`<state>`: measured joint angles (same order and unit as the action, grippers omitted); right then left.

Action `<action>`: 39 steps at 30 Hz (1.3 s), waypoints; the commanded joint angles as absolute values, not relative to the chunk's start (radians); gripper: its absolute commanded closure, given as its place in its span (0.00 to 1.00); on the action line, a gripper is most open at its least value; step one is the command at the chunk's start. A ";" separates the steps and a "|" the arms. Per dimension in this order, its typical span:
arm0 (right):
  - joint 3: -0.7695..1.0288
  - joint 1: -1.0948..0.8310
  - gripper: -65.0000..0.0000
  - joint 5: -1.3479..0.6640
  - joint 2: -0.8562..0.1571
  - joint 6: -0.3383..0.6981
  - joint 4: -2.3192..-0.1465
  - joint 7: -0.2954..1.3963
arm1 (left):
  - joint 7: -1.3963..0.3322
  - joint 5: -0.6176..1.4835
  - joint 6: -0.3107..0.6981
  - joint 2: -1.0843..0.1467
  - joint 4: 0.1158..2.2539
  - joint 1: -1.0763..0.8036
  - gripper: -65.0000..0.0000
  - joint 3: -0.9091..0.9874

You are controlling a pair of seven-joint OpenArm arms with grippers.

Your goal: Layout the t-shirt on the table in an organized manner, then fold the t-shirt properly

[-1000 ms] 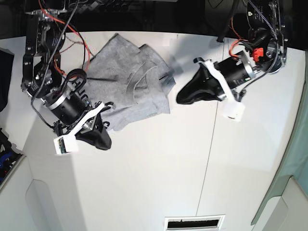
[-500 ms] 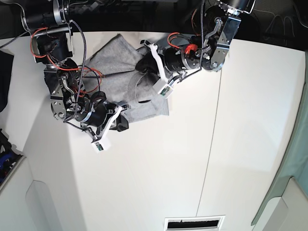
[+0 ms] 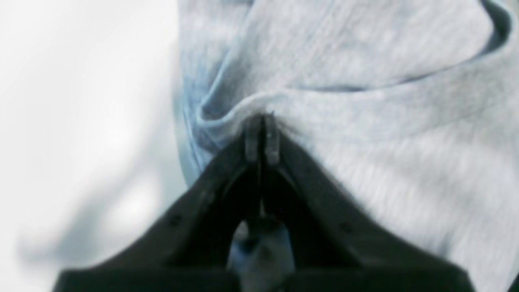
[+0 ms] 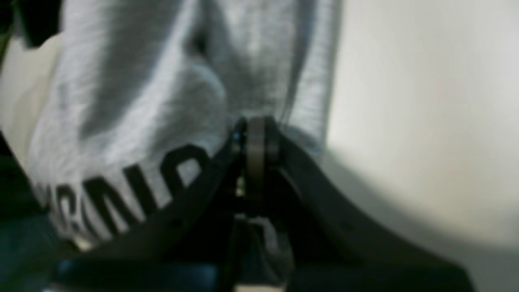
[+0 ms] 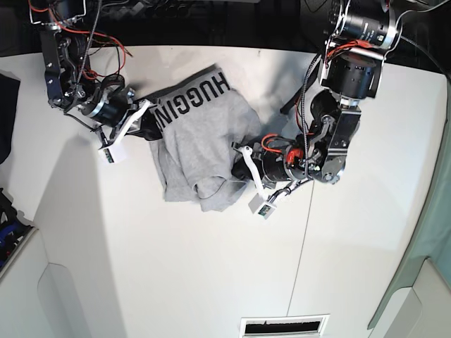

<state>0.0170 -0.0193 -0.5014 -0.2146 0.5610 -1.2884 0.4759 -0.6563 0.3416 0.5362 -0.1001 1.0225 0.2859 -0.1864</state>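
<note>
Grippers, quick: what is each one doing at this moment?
Left gripper: shut on a fold of the t-shirt.
Right gripper: shut on the t-shirt's edge, beside the lettering.

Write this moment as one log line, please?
stage: spreading | left gripper: shut on t-shirt | right gripper: shut on t-shirt | shirt: crumpled on table

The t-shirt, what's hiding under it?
Under the t-shirt only the white table shows around its edges. The left gripper and right gripper pinch it. Anything beneath the bunched cloth is covered.
</note>
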 commanded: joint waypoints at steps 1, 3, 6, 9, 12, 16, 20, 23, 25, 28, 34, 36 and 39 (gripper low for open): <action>0.042 -0.025 1.00 -0.520 -0.217 0.573 -1.326 0.457 | -0.665 0.369 0.535 -0.103 1.039 0.308 1.00 -0.191; 0.075 -0.054 1.00 -0.521 -0.200 0.573 -1.359 0.457 | -0.706 0.424 0.561 -0.103 1.064 0.307 1.00 -0.192; 0.107 -0.062 1.00 -0.520 -0.177 0.573 -1.379 0.461 | -0.786 0.522 0.606 -0.112 1.131 0.293 1.00 -0.192; 0.138 -0.059 1.00 -0.533 -0.175 0.573 -1.407 0.464 | -0.794 0.563 0.610 -0.166 1.288 0.245 1.00 -0.184; 0.204 -0.064 1.00 -0.571 -0.186 0.574 -1.474 0.555 | -0.806 0.590 0.609 -0.231 1.495 0.163 1.00 -0.128; 0.305 -0.081 1.00 -0.715 -0.252 0.578 -1.576 0.734 | -0.872 0.624 0.610 -0.295 1.712 -0.017 1.00 -0.036; 0.374 -0.183 1.00 -0.831 -0.338 0.584 -1.671 0.803 | -0.872 0.654 0.646 -0.308 1.857 -0.283 1.00 0.080; 0.391 -0.306 1.00 -0.831 -0.372 0.584 -1.722 0.812 | -0.863 0.654 0.694 -0.308 1.935 -0.485 1.00 0.181; 0.392 -0.398 1.00 -0.830 -0.376 0.584 -1.737 0.812 | -0.843 0.654 0.698 -0.308 1.951 -0.603 1.00 0.238; 0.390 -0.524 1.00 -0.802 -0.373 0.585 -1.735 0.812 | -0.852 0.648 0.698 -0.308 1.928 -0.735 1.00 0.264; 0.360 -0.699 1.00 -0.664 -0.373 0.584 -1.722 0.812 | -0.863 0.517 0.641 -0.315 1.724 -0.813 1.00 0.159; 0.328 -0.734 1.00 -0.617 -0.374 0.583 -1.701 0.814 | -0.851 0.455 0.566 -0.326 1.619 -0.793 1.00 0.083; 0.251 -0.743 1.00 -0.563 -0.374 0.579 -1.642 0.821 | -0.830 0.378 0.475 -0.332 1.438 -0.714 1.00 -0.042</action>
<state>0.2436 -0.7368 -0.5564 -0.3630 0.5770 -1.6310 0.8242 -0.8368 0.3649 0.4679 -0.3275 1.4227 -0.7139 -0.0475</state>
